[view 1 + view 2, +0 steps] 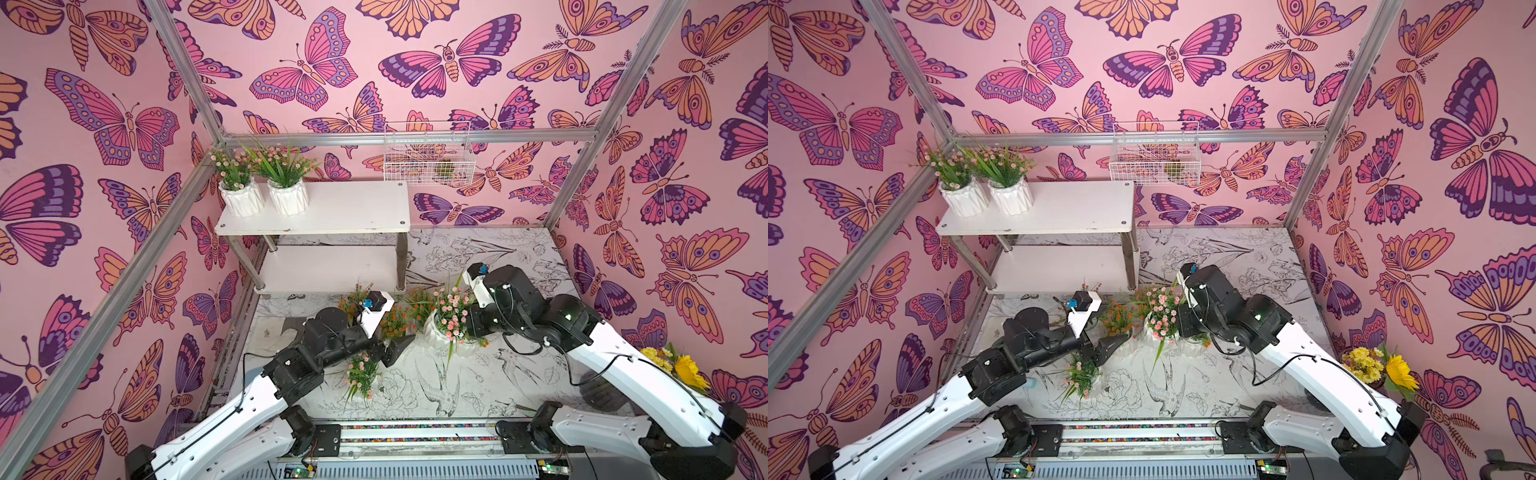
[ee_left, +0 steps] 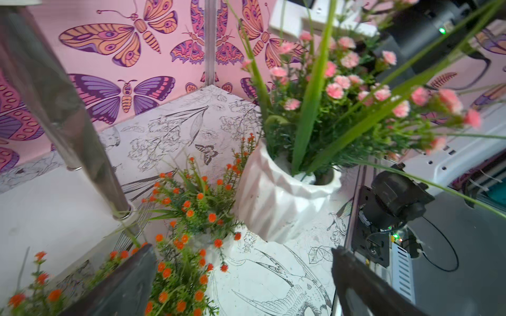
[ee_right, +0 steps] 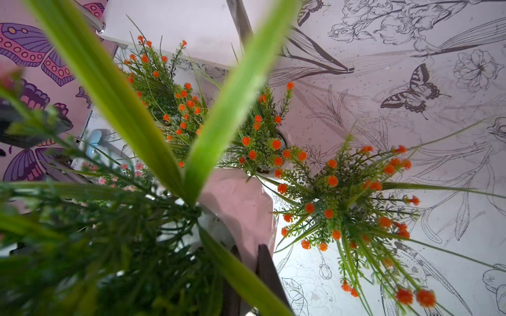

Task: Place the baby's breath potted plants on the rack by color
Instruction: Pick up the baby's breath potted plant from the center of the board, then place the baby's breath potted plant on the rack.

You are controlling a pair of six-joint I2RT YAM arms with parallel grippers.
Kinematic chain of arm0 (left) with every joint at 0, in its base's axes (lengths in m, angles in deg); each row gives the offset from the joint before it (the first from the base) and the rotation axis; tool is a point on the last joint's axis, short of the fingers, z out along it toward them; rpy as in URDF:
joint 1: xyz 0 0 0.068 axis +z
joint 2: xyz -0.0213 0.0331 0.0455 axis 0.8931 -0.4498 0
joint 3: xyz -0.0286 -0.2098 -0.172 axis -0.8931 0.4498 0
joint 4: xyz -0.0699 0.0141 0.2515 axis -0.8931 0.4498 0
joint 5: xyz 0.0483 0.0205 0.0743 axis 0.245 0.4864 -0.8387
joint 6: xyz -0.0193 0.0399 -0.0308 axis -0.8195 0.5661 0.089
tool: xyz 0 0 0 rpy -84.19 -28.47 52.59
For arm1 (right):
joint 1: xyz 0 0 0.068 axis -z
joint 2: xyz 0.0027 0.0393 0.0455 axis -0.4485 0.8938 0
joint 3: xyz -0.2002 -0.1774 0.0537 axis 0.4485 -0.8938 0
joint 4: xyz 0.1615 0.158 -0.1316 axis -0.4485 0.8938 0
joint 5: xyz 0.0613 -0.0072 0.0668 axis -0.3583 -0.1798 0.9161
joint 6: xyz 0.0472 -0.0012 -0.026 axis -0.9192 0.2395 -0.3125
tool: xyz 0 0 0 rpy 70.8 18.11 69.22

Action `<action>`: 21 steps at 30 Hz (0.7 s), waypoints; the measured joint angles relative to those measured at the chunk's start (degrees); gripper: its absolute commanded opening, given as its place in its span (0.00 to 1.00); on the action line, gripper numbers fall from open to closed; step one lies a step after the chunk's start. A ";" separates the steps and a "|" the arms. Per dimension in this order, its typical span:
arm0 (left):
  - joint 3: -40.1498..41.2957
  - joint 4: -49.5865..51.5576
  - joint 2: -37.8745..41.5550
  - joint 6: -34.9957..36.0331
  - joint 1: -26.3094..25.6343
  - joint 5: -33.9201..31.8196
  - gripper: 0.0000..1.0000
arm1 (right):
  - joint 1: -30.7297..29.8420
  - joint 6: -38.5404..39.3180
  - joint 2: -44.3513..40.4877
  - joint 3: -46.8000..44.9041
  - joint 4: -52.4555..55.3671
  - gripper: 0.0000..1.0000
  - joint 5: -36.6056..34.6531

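Left gripper (image 2: 242, 250) apart; right gripper (image 3: 247, 257) clamped on pink plant (image 1: 449, 311), near rack (image 1: 332, 208) edge

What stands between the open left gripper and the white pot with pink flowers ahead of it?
An orange-flowered plant stands there, close beside the pink-flowered pot, its sprays reaching toward the left gripper. The left wrist view shows this.

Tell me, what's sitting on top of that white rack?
Two pink-bloom pots stand side by side on the rack, at one end of its top board. The back of the lower shelf is visible beneath that board.
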 measured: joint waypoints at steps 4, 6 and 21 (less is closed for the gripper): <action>-0.22 -1.77 -3.30 2.36 -4.04 -0.39 1.00 | 0.13 0.76 0.63 1.22 0.96 0.00 0.94; -0.76 -2.45 -5.29 3.06 -5.40 -0.83 1.00 | 0.13 1.05 1.16 1.38 0.92 0.00 1.42; -5.92 -9.66 -17.20 2.80 -8.26 -5.53 1.00 | 0.35 1.16 3.15 1.38 -0.63 0.00 4.33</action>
